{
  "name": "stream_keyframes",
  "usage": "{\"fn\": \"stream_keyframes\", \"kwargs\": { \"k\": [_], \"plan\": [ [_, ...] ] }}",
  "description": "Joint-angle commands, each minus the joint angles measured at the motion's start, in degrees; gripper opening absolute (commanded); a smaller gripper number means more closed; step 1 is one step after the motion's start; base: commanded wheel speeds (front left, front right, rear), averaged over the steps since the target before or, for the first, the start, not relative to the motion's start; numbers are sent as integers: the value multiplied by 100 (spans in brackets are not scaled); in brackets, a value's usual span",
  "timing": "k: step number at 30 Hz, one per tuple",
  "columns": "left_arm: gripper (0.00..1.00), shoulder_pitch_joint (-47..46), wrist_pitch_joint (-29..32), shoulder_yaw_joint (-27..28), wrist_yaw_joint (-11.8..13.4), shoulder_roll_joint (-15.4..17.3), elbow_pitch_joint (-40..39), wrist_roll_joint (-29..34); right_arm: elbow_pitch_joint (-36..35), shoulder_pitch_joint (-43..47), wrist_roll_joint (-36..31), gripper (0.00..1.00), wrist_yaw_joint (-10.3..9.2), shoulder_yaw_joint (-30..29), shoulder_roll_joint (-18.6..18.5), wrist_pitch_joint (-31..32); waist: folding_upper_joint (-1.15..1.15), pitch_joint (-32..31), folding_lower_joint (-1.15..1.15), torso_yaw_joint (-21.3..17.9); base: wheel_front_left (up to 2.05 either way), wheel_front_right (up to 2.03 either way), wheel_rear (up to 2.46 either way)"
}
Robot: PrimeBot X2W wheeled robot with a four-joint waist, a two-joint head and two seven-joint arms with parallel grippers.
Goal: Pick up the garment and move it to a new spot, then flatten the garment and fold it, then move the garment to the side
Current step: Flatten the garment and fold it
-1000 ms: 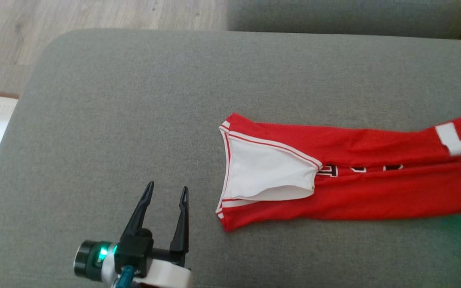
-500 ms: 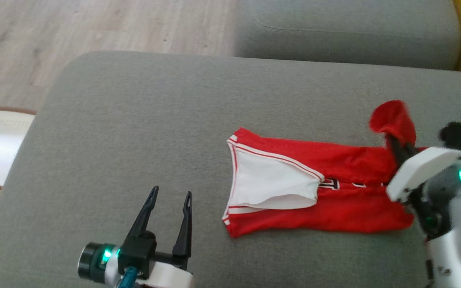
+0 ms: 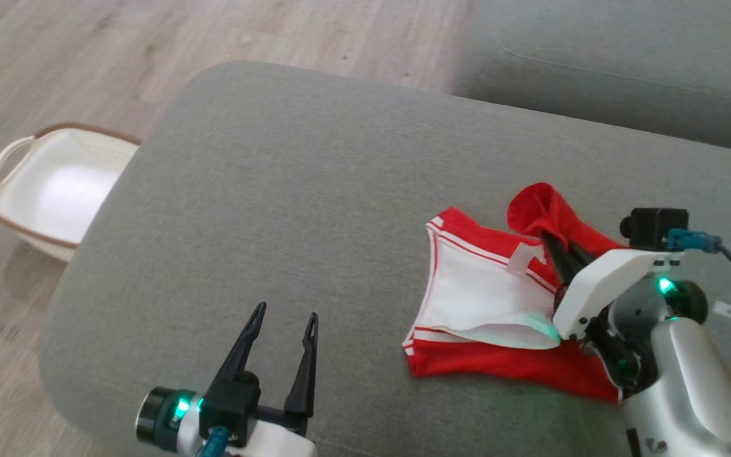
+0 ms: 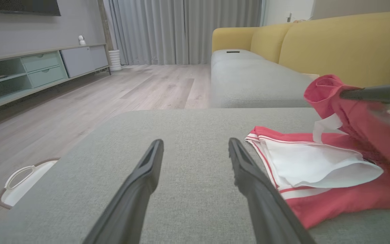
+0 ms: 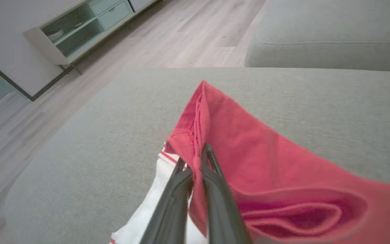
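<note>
on the grey, coarse-woven cushion lies the garment, a smooth red jersey with white striped trim and white lining. the right gripper pinches a red fold between its long dark fingers, raised into a rumpled peak (cloth drooping below). the left gripper hovers near the jersey's edge, fingers spread, empty. a white oval basket sits on the wood floor.

A grey upholstered ottoman carried a red-and-white jersey, bunched on the ottoman's right half toward its near edge, with one red end raised off the fabric. Just left of the ottoman, a white basket with a brown rim sat on the pale wood floor.
</note>
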Motion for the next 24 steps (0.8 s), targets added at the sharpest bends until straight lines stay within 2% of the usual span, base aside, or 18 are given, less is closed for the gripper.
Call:
{"fn": "stream_keyframes", "kwargs": {
  "k": [1, 8, 17, 18, 20, 21, 22, 24],
  "plan": [
    [100, -202, -71, 157, -37, -76, -152, 28, -137, -144, 138, 0, -5, 182, 40, -83, 0, -27, 0, 193, 0, 0, 0],
    [100, -251, -71, 95, -115, -86, -88, 49, 343, -266, 324, 0, -5, 403, 42, -411, 0, -58, 0, 553, 0, 0, 0],
    [100, -308, -71, 30, -157, -98, -54, 76, 1099, -612, 376, 0, -5, 603, 43, -891, 0, -5, 0, 749, 0, 0, 0],
    [100, -309, -71, 23, -152, -100, -56, 78, 1184, -662, 370, 8, -5, 622, 43, -960, 0, 4, 0, 755, 0, 0, 0],
    [100, -306, -71, 6, -148, -104, -54, 74, 1353, -751, 368, 35, -5, 666, 43, -1079, 0, 20, 0, 763, 0, 0, 0],
    [100, -305, -71, 0, -148, -106, -49, 73, 1428, -791, 372, 96, -5, 691, 43, -1127, 0, 22, 0, 763, 0, 0, 0],
    [100, -304, -71, -3, -151, -107, -42, 70, 1479, -828, 393, 100, -5, 717, 43, -1206, 0, 20, 0, 761, 0, 0, 0],
    [100, -301, -71, -5, -157, -107, -31, 67, 1511, -860, 441, 100, -5, 751, 43, -1277, 0, 12, 0, 756, 0, 0, 0]
  ]
}}
